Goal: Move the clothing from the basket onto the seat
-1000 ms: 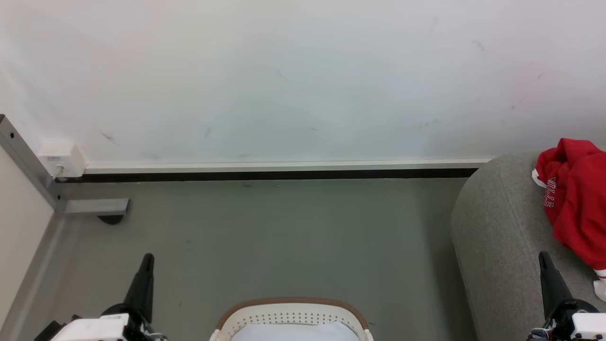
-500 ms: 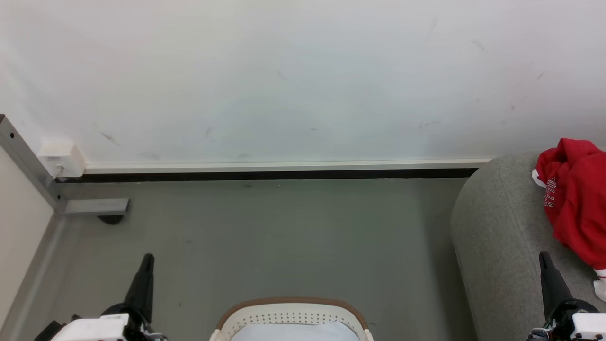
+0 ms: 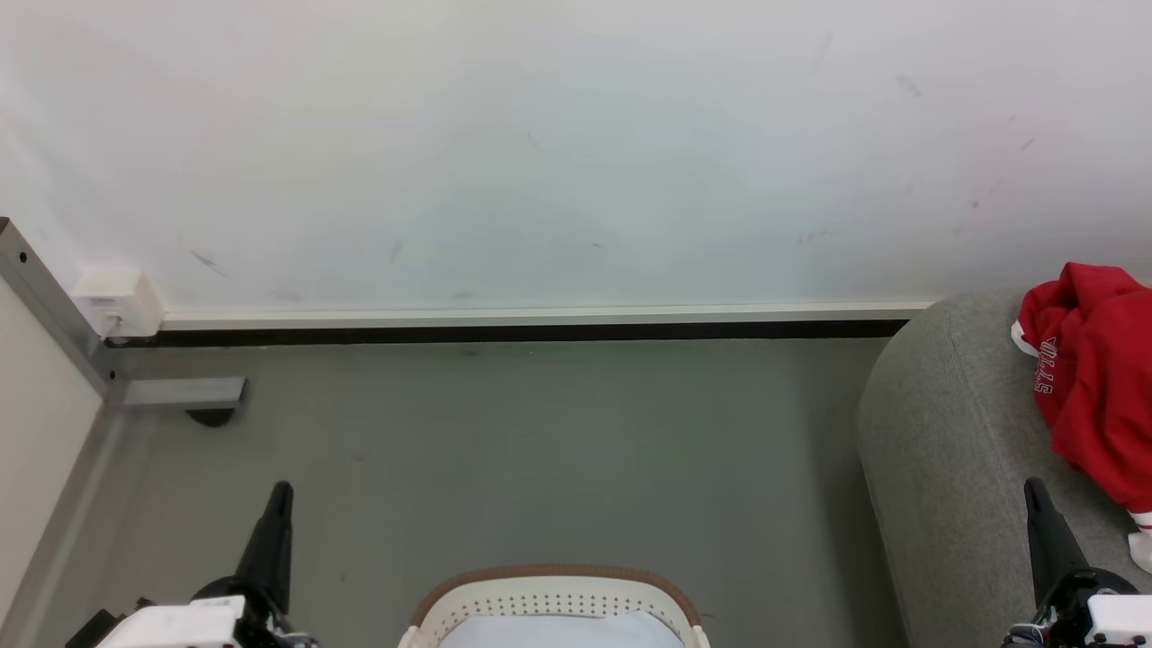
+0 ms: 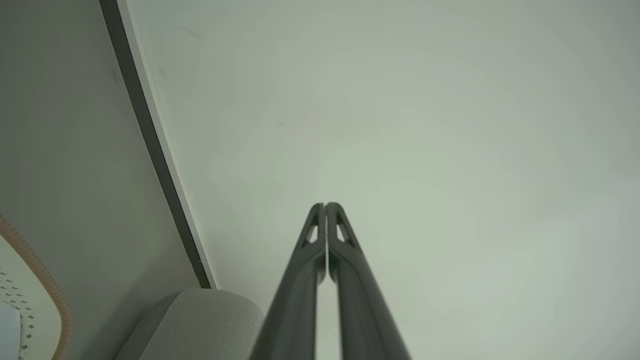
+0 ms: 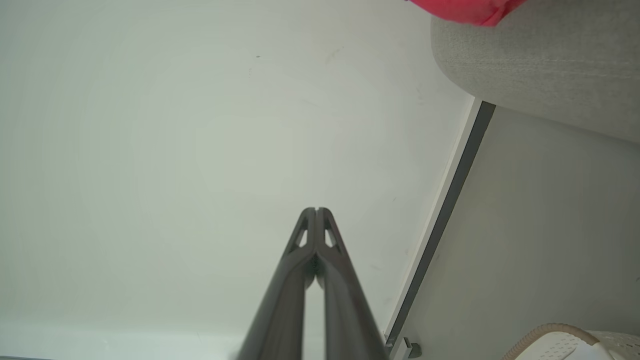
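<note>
Left gripper (image 3: pixel 281 493) and right gripper (image 3: pixel 1033 488) both stand at the bottom of the head view with fingers pointing up, and the wrist views confirm each pair pressed tip to tip, the left (image 4: pixel 325 206) and the right (image 5: pixel 316 210) alike, with nothing between them. Between the two arms, nearest the robot, we note the basket (image 3: pixel 553 573). The part of its inside that we see is pale rather than red, and most of its interior lies below the picture's edge, so we cannot tell whether any garment remains there. To the right, beyond the right gripper, the seat (image 3: pixel 945 432) carries the clothing (image 3: pixel 1093 378), which lies crumpled on the cushion near its rounded edge, with white lettering and a scrap of white trim showing. We judge this clothing to be light, soft and limp. It will not hold a shape, it will sag and trail below any single grip, and a smooth sports fabric may slide out of narrow fingers. Our recommendation is to pinch at a raised, bunched fold where several layers stack, well inside the heap. A thin hem or a loose corner is the poorer hold, and a trailing end should be lifted clear of the basket rim so it cannot snag. Farther off lie the bare grey floor (image 3: pixel 540 432) and the white wall (image 3: pixel 558 153).
</note>
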Tool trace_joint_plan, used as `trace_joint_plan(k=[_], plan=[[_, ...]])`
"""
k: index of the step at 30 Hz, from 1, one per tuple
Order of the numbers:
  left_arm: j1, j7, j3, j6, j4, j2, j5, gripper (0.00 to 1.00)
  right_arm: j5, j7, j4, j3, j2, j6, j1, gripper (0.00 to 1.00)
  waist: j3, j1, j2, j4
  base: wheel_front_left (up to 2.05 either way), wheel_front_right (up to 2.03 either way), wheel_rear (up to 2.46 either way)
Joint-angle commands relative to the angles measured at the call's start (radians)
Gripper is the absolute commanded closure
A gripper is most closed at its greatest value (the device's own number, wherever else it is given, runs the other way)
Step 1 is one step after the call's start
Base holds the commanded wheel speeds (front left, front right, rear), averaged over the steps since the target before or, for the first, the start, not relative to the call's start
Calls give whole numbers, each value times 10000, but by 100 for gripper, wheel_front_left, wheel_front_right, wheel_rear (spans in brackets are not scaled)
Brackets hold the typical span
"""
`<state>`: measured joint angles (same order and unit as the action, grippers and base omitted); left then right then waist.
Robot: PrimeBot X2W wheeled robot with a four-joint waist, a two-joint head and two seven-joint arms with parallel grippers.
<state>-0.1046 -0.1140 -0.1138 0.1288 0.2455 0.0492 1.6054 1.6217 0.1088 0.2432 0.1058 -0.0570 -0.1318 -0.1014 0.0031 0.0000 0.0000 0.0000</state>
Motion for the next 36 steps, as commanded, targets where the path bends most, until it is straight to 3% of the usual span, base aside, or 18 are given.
trace_joint_plan(k=[1,36], plan=[[-85,-38,-23,43,-1,13,136,100,-45,12,23,39,18,21,-115,100,0,0,0,0,0,0,0],[-85,-37,-21,44,-3,15,138,100,-88,30,24,79,40,21,-120,100,0,0,0,0,0,0,0]])
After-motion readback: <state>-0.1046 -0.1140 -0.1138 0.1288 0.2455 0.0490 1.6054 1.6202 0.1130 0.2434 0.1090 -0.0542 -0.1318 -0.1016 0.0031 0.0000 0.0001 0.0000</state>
